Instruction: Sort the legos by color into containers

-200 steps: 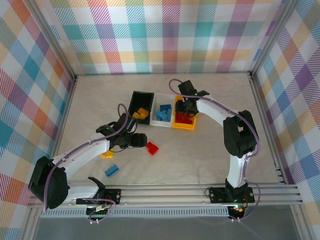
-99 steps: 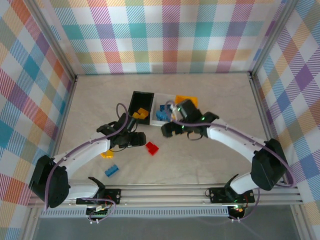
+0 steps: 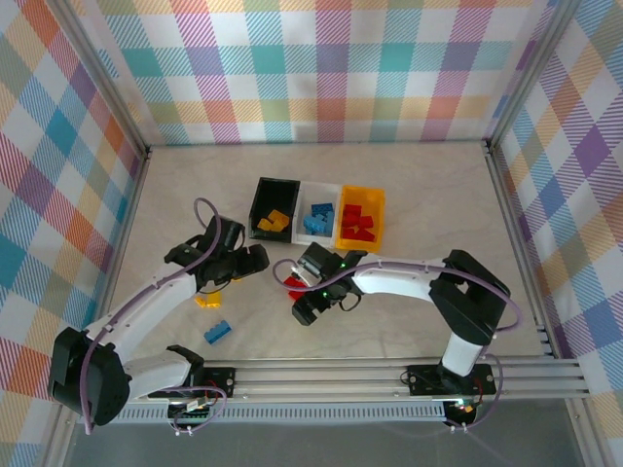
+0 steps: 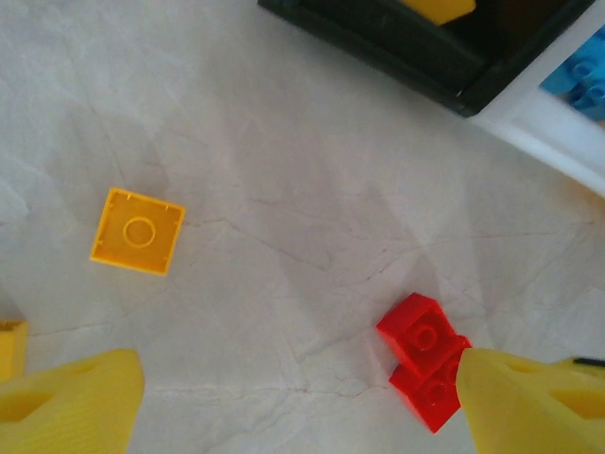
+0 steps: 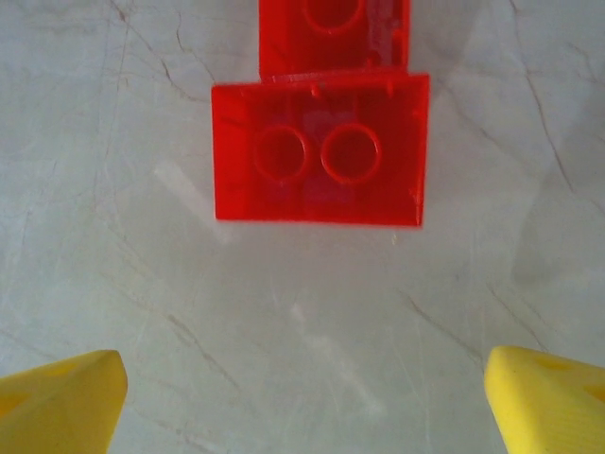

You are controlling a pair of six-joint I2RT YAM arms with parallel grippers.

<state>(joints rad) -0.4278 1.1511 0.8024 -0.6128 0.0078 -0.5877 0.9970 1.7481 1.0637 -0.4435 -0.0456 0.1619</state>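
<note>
Red glossy plastic lies just ahead of my right gripper (image 5: 302, 397), whose yellow fingers (image 5: 57, 392) are spread wide. It is a rectangular red brick (image 5: 319, 151), underside up with two round tubes showing and a second red piece (image 5: 336, 28) touching its far edge, on the creased, marbled table (image 5: 284, 312) near its middle. My left gripper (image 4: 302, 397) is spread too, a square yellow brick (image 4: 138, 232) with one ring ahead of it, and toward the far edge the smooth black bin (image 3: 280, 182), white bin (image 3: 321, 184) and yellow bin (image 3: 358, 247) stand touching in a row.
</note>
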